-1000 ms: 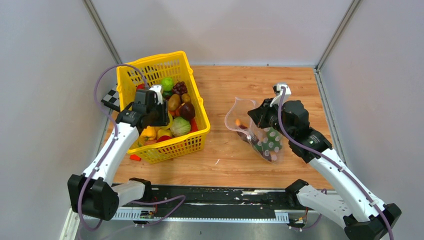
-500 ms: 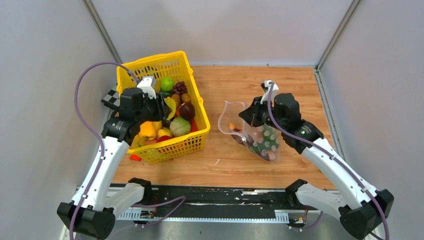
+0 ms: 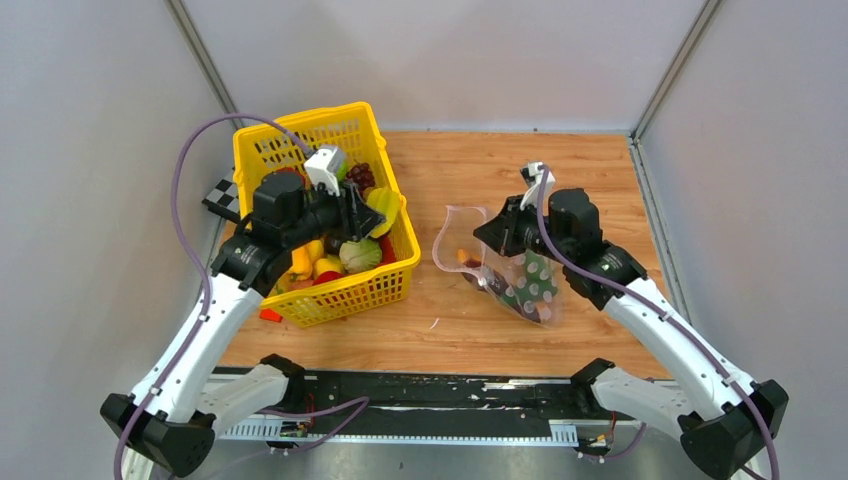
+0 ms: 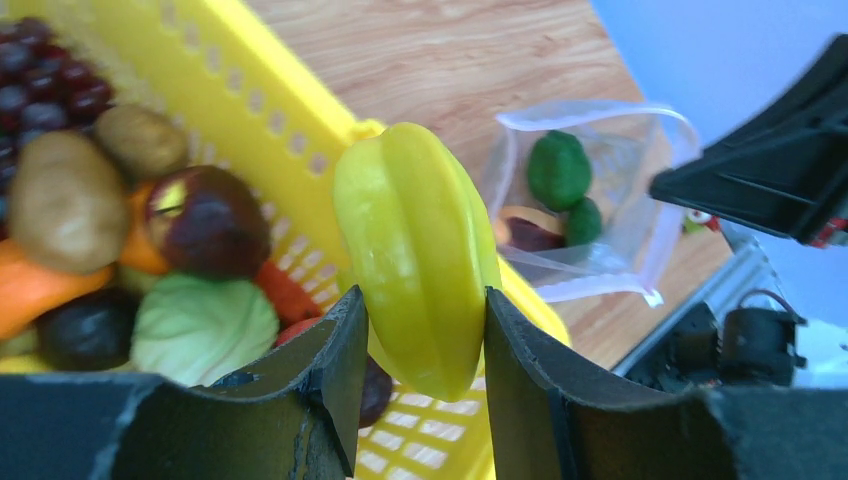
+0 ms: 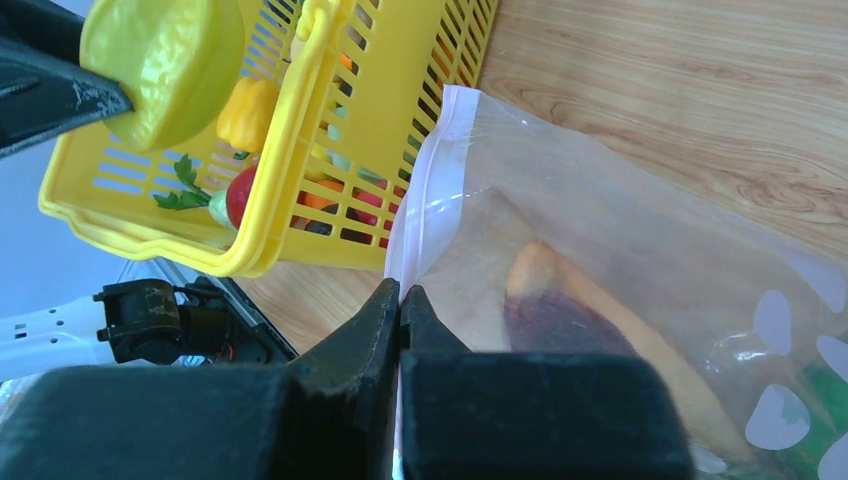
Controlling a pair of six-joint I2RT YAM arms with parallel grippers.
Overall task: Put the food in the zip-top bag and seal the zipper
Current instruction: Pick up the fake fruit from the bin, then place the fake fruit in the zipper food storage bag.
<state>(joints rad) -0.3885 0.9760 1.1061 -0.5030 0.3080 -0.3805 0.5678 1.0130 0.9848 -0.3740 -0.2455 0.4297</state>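
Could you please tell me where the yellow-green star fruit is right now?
The star fruit is clamped in the left gripper, above the yellow basket's rim on the side facing the zip-top bag, centre-frame in the left wrist view.

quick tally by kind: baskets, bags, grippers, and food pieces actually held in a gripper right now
basket: 1
bag: 1
grippers: 2, left gripper and right gripper
held food: 1, starfruit in the left gripper
total: 5
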